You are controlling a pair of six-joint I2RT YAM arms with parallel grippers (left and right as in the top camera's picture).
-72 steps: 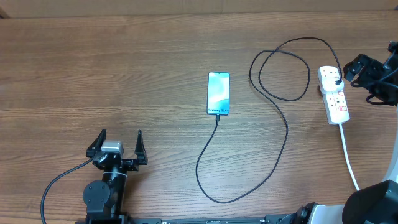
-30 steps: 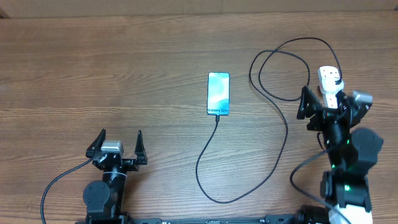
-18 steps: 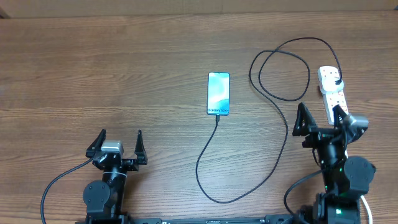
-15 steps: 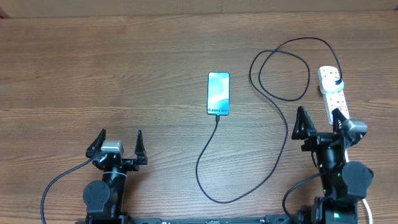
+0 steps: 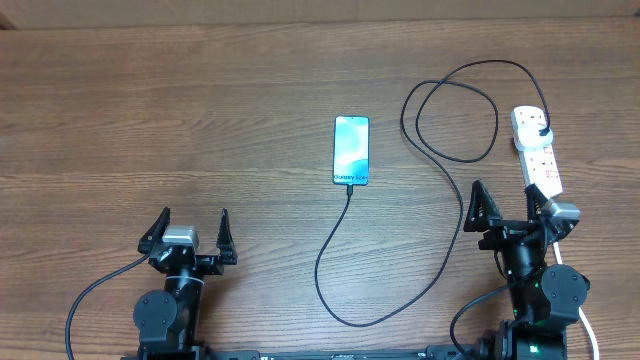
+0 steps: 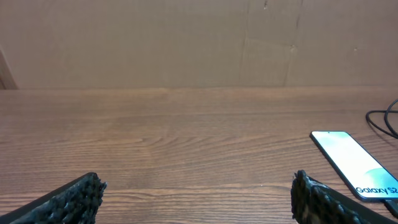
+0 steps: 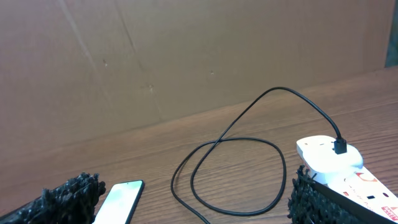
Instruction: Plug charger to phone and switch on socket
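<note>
Socket (image 5: 537,150), long axis pointing away, lies just ahead of the right tool (image 5: 510,205), fingers apart; left tool (image 5: 192,228), likewise spread, well apart.

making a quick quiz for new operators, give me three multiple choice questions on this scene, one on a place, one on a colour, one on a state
1. Seen from overhead, the socket lies where from the phone?
A) left
B) right
C) on top of it

2. Which colour is the charger?
A) black
B) white
C) red

3. The right jaws are:
A) shut on the charger
B) shut on the phone
C) open, empty

Answers:
1 B, the socket sits near the right edge and the phone in the middle.
2 A, a thin black cable loops between them.
3 C, the jaws stand apart with nothing between them.
</note>
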